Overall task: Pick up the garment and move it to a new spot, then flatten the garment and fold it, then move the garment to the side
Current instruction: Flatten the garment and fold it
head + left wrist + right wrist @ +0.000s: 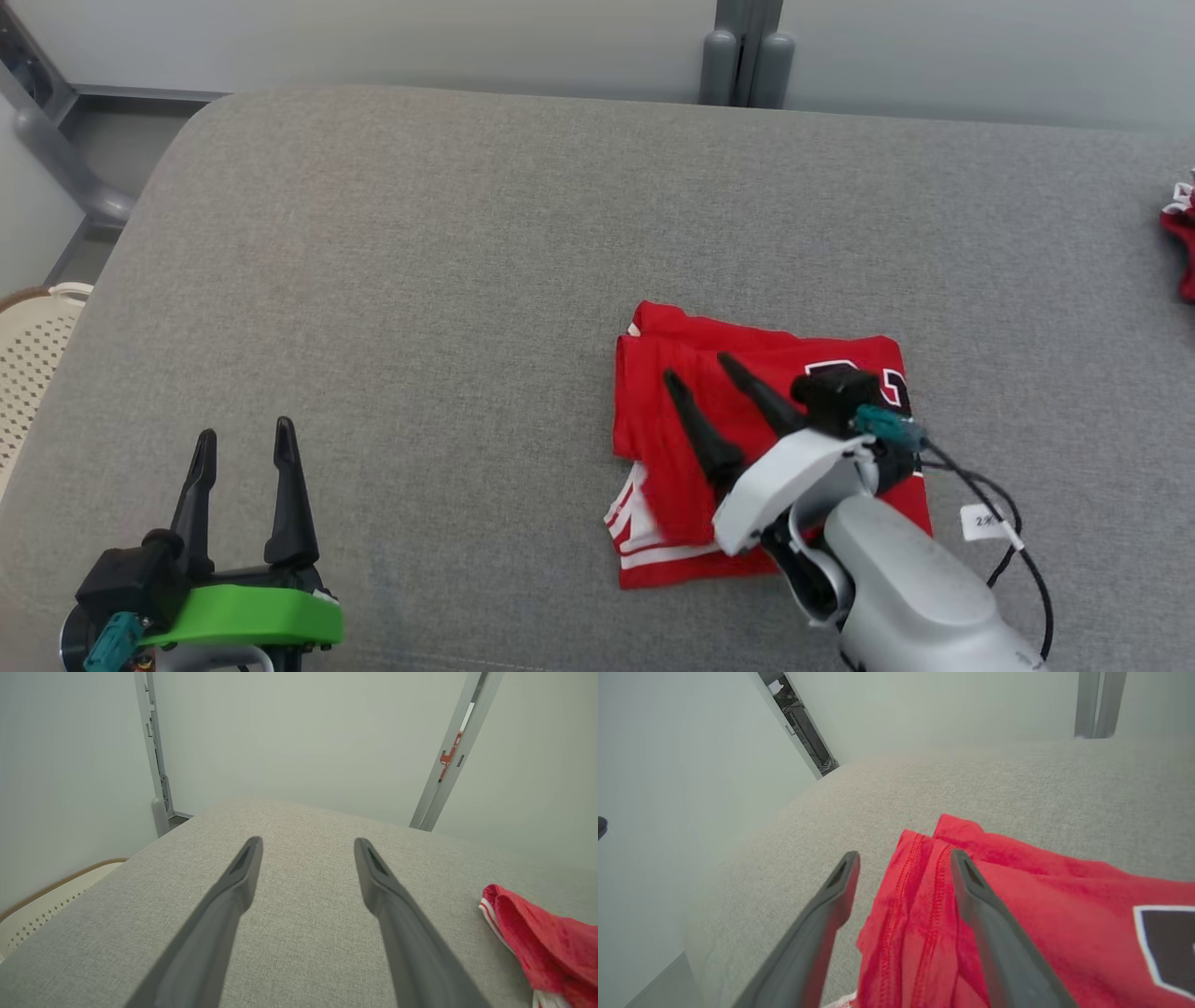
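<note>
Two grippers: left gripper [245, 429] at the front-left of the surface, right gripper [696, 366] above the jersey.
Left jaws: spread wide and empty, over bare cloth.
Right jaws: spread apart, pinching nothing. In the right wrist view a stitched hem runs up between the fingers [817, 924]; contact with the cloth cannot be told.
Jersey position: red jersey [653, 448] lies folded in a compact, roughly square packet, right of centre on the grey padded surface [420, 233], with the dark number on its right part.
Key relation: the packet sits directly under the right jaws, which point forward and to the left over its left part.
Nearer arm: right; the left is well apart.
Open room: broad bare surface to the left and beyond.
Right side: another red cloth piece [1181, 243] lies by the right edge.
Left side: a cream perforated basket [37, 336] stands off the left edge.
Stage, judged: folding looks done; the shift aside remains.
</note>
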